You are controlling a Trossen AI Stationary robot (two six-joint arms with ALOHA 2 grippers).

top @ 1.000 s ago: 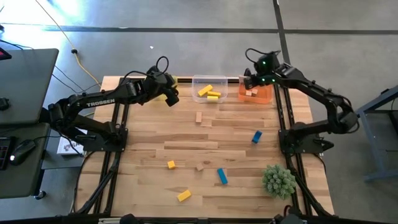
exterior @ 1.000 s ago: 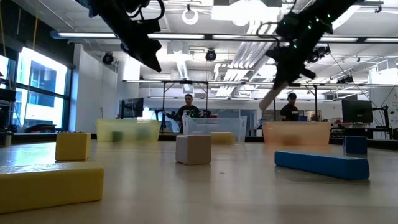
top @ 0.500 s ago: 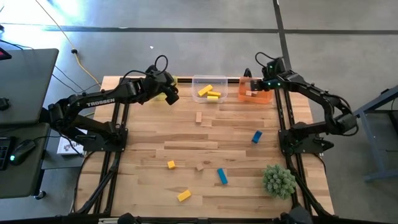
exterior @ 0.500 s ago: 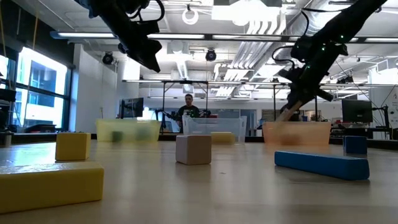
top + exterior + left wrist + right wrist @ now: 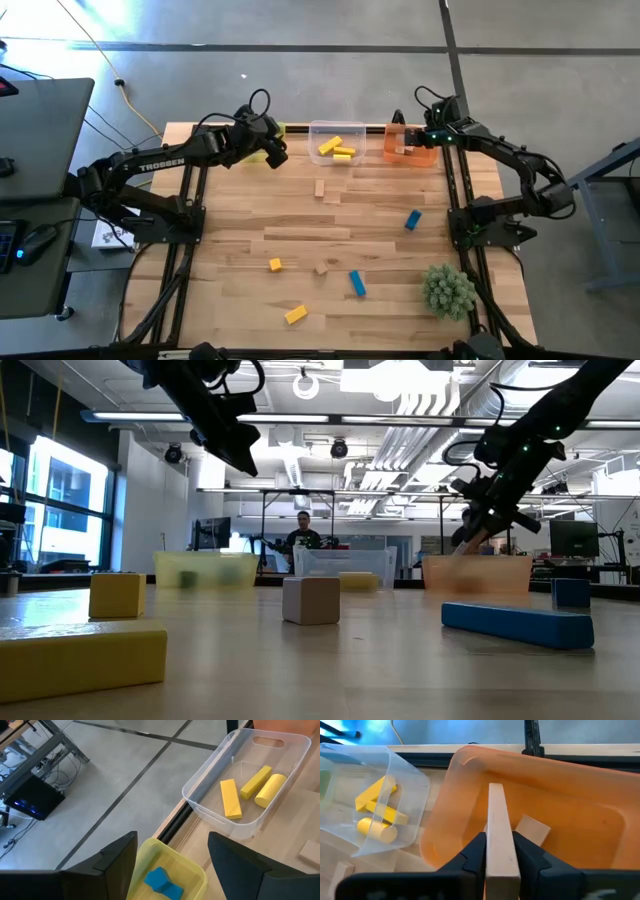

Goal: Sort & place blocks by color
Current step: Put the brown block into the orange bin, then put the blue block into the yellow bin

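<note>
The desk [image 5: 300,215] is pale planked wood with a matt finish. The orange bin [image 5: 560,785] and clear bin [image 5: 280,750] are glossy translucent plastic; the held bar [image 5: 499,840] is bare wood.

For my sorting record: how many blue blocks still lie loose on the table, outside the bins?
2: one blue block lies right of centre, and another blue block lies nearer the front edge, left of the green plant ball. None seems hidden.

You have three bins: a yellow bin [image 5: 197,870], a clear bin [image 5: 200,810] and an orange bin [image 5: 590,785]. Six blocks lie loose on the worktop [image 5: 230,220]: two blue blocks [image 5: 412,220], two yellow blocks [image 5: 275,265] and two plain blocks [image 5: 320,187]. The clear bin holds three yellow pieces [image 5: 230,797]. The orange bin holds two plain blocks [image 5: 532,830]. The right end effector [image 5: 497,847] holds one plain bar [image 5: 496,810]. There is one plant ball [image 5: 447,290].
</note>
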